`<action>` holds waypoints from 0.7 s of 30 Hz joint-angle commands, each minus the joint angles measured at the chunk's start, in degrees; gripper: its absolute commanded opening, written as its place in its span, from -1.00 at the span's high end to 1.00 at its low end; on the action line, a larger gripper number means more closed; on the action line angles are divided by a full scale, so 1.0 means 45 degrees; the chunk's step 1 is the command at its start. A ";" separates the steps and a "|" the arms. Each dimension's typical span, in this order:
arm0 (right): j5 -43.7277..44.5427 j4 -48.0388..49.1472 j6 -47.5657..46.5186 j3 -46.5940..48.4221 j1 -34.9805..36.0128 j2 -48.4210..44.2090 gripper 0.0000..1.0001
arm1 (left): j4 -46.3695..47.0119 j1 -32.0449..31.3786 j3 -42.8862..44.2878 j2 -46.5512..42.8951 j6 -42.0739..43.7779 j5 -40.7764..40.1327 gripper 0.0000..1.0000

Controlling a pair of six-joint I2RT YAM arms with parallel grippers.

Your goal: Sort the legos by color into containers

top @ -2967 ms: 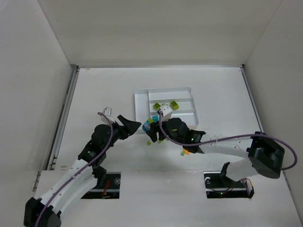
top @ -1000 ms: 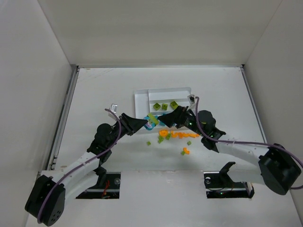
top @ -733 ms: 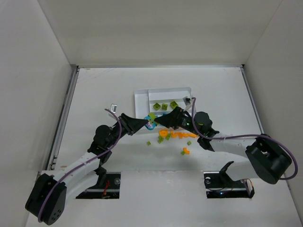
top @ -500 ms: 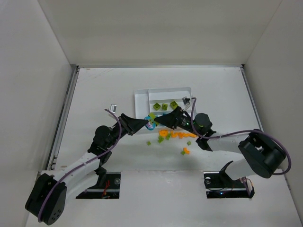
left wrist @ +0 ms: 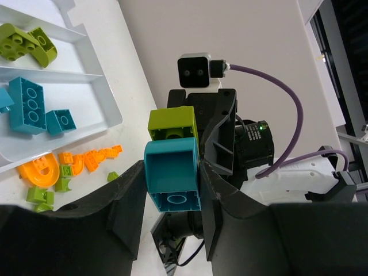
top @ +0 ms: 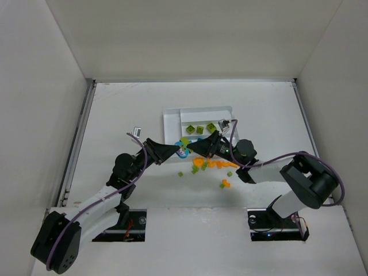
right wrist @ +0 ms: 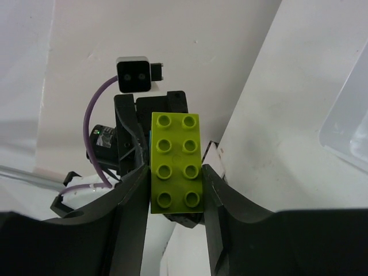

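White-walled counter [top: 126, 109], well inside its edges: left jaws gripped a teal-blue plastic brick [left wrist: 171, 167] stacked with a lime-green eight-stud plastic brick [right wrist: 175, 164], which right jaws clamped, beside the shallow white plastic tray [top: 169, 122]. Risk: the separating pull could fling either brick into a wrong compartment.

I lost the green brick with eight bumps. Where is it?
In the right wrist view the lime green brick sits mid-picture between the right gripper's jaws, touching the teal brick the left gripper holds, near the tray's near left corner.
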 commanded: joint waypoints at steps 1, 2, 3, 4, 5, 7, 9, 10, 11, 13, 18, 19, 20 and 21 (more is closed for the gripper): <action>0.0044 0.1571 0.0098 -0.0168 -0.0165 -0.0154 0.20 | 0.0904 0.0072 -0.0177 -0.0233 0.0146 0.0194 0.64; 0.0024 0.1551 0.0078 -0.0207 -0.0282 -0.0251 0.23 | 0.0885 0.0072 -0.0216 -0.0233 0.0146 0.0194 0.64; 0.0024 0.1532 0.0059 -0.0265 -0.0360 -0.0329 0.24 | 0.0885 0.0072 -0.0255 -0.0233 0.0166 0.0194 0.64; 0.0005 0.1474 0.0020 -0.0304 -0.0496 -0.0446 0.24 | 0.0885 0.0091 -0.0294 -0.0233 0.0166 0.0175 0.64; -0.0015 0.1396 -0.0019 -0.0382 -0.0633 -0.0525 0.25 | 0.0885 0.0110 -0.0314 -0.0233 0.0185 0.0174 0.64; -0.0054 0.1201 -0.0117 -0.0499 -0.0984 -0.0739 0.26 | 0.0865 0.0130 -0.0372 -0.0214 0.0205 0.0174 0.64; -0.0112 0.0986 -0.0195 -0.0597 -0.1316 -0.0993 0.26 | 0.0846 0.0169 -0.0411 -0.0214 0.0205 0.0194 0.64; -0.0132 0.0830 -0.0253 -0.0636 -0.1492 -0.1168 0.26 | 0.0807 0.0208 -0.0411 -0.0214 0.0224 0.0213 0.64; -0.0151 0.0713 -0.0293 -0.0656 -0.1590 -0.1305 0.26 | 0.0768 0.0228 -0.0431 -0.0195 0.0244 0.0233 0.64; -0.0171 0.0362 -0.0449 -0.0656 -0.1824 -0.1520 0.26 | 0.0767 0.0247 -0.0431 -0.0156 0.0302 0.0252 0.64; 0.0081 -0.1682 -0.1306 -0.0501 -0.2604 -0.1853 0.26 | 0.0631 0.0228 -0.0373 0.0039 0.0478 0.0136 0.64; 0.0276 -0.2561 -0.1560 -0.0384 -0.2800 -0.1912 0.26 | 0.0553 0.0208 -0.0295 0.0117 0.0556 0.0097 0.64; 0.0549 -0.3517 -0.1911 -0.0228 -0.2957 -0.1970 0.26 | 0.0456 0.0150 -0.0236 0.0195 0.0653 0.0019 0.64; 0.0938 -0.4571 -0.2378 -0.0033 -0.3055 -0.2048 0.26 | 0.0378 0.0092 -0.0178 0.0293 0.0770 -0.0098 0.64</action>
